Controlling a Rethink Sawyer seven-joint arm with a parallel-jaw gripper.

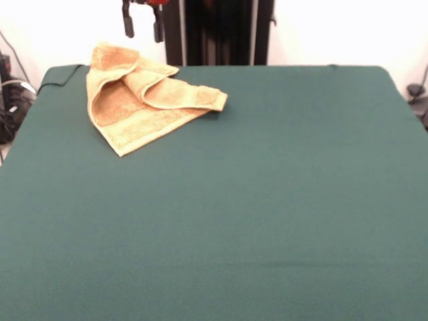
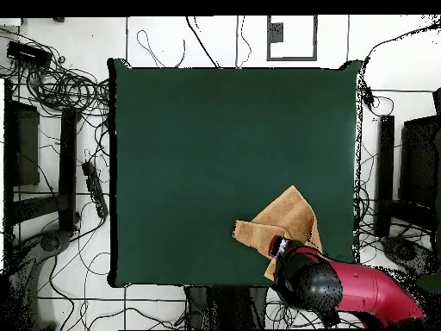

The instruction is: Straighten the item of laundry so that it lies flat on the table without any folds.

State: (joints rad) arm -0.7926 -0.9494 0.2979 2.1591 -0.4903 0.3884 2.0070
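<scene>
The orange-tan towel [image 1: 144,97] lies crumpled at the far left corner of the green table [image 1: 267,200], near the robot's side. It is folded over itself in several layers, with one corner pointing right and one pointing toward the camera. My gripper [image 1: 142,23] hangs just above the towel's far edge, with its two dark fingers apart and nothing between them. In the overhead view the towel [image 2: 280,220] sits near the table's [image 2: 215,146] bottom right edge. There the gripper [image 2: 280,248] and the red arm [image 2: 362,293] cover its lower part.
The black pedestal [image 1: 221,33] stands behind the table's far edge. Cables and dark gear [image 1: 13,100] lie off the table's left side. In the overhead view cables [image 2: 60,86] and black stands [image 2: 383,172] ring the table.
</scene>
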